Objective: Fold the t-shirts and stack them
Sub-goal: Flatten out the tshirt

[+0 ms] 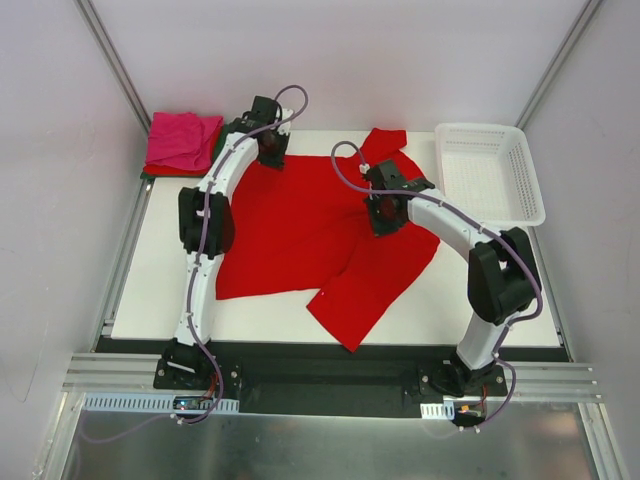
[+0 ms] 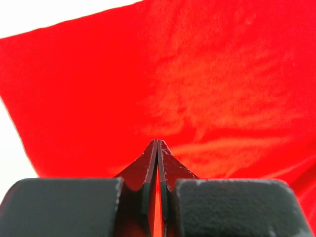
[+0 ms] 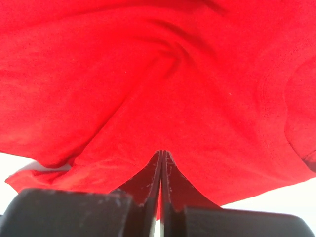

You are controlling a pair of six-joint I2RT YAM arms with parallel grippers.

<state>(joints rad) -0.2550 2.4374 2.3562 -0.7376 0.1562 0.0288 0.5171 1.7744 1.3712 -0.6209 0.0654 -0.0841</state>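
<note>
Left fingers (image 2: 148,165) and right fingers (image 3: 174,178) are both shut above 1 red t-shirt (image 1: 300,235) sprawling across the bench (image 1: 160,290) centre; at 10 o'clock 1 pink t-shirt (image 1: 183,140) is hiding most of a stack (image 1: 165,171) beneath; 1 basket (image 1: 490,172) is sitting at 2 o'clock

White table (image 1: 150,290), red t-shirt (image 1: 300,240) spread centre, pink t-shirt (image 1: 182,140) far-left, white basket (image 1: 490,172) far-right

- The left end effector (image 2: 157,144) has its two dark fingers pressed together, and the tips meet above the cloth.
- A red t-shirt (image 2: 197,89) fills nearly the whole view, with soft wrinkles.
- The white counter (image 2: 29,17) shows at the top left and the left edge.
</note>
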